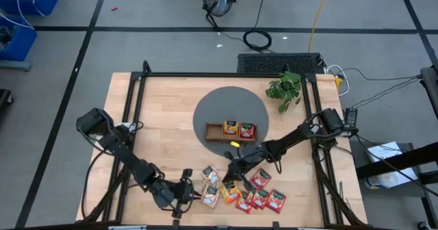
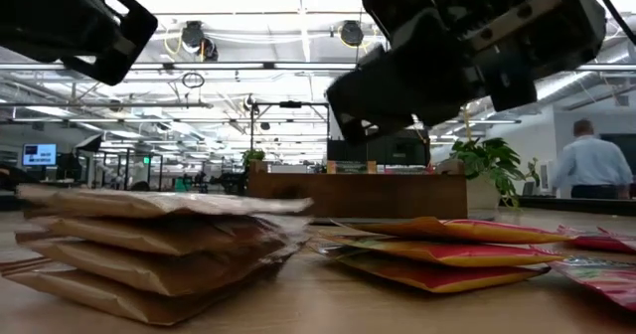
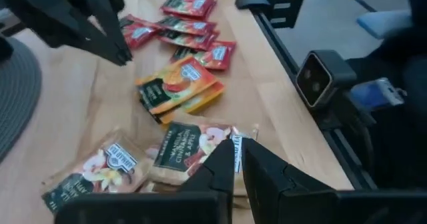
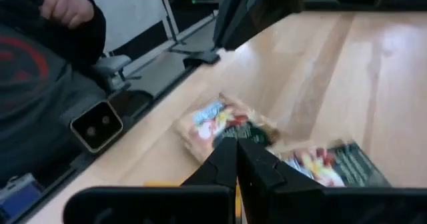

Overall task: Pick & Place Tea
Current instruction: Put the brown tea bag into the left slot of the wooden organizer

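Note:
The tea sachets lie flat on the wooden table near its front edge. There are several cream ones, orange ones and several red ones. One orange and one red sachet stand in the brown tray on a grey round mat. My left gripper hovers at the left of the cream sachets, fingers together with nothing between them. My right gripper hangs shut and empty just above the pile, by the orange sachets.
A potted plant stands at the table's far right. A black frame rail with a small camera block runs along the near edge. A person in a dark sweater stands close to that edge. Bare wood lies left of the pile.

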Action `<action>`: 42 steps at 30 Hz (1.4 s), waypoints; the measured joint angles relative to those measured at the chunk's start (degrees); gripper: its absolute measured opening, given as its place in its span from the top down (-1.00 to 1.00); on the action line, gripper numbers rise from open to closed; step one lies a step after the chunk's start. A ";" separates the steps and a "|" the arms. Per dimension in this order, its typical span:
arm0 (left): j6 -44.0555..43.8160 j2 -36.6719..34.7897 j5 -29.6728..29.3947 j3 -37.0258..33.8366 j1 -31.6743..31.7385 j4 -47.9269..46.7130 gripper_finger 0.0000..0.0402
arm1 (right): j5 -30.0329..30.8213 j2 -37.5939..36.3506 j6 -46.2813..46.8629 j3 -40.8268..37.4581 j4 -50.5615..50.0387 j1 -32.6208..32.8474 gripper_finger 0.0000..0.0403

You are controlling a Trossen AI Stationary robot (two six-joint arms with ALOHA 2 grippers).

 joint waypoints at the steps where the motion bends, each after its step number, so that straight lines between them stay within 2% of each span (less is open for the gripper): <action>1: -0.35 0.62 -0.26 0.71 -0.27 -0.26 0.81 | 0.03 0.00 -0.05 0.25 -0.87 0.29 1.00; 6: -2.54 5.42 -1.19 5.30 -1.22 -0.84 0.82 | 0.66 0.00 5.40 1.68 -1.90 1.44 1.00; 14: -2.99 12.96 -2.07 17.53 -1.59 -14.39 0.82 | 0.70 0.00 10.17 1.95 -3.41 2.10 0.93; 17: -3.48 14.23 -3.74 19.92 -1.54 -18.32 0.82 | 0.69 -0.02 10.63 1.95 -4.71 2.03 0.85; 22: -5.12 14.29 -3.83 20.02 -1.52 -19.62 0.82 | 0.63 0.00 14.12 3.74 -7.80 2.08 0.69; 31: -8.38 14.27 -4.27 20.00 -1.60 -23.53 0.82 | 0.47 6.30 19.21 9.34 -11.77 1.71 0.41; 37: -9.68 14.27 -5.19 19.97 -1.60 -25.63 0.82 | -1.90 8.15 22.86 9.86 -10.56 0.46 0.32; 42: -10.88 14.27 -6.18 19.20 -0.73 -26.03 0.82 | -2.37 8.22 23.84 9.77 -10.43 0.34 0.32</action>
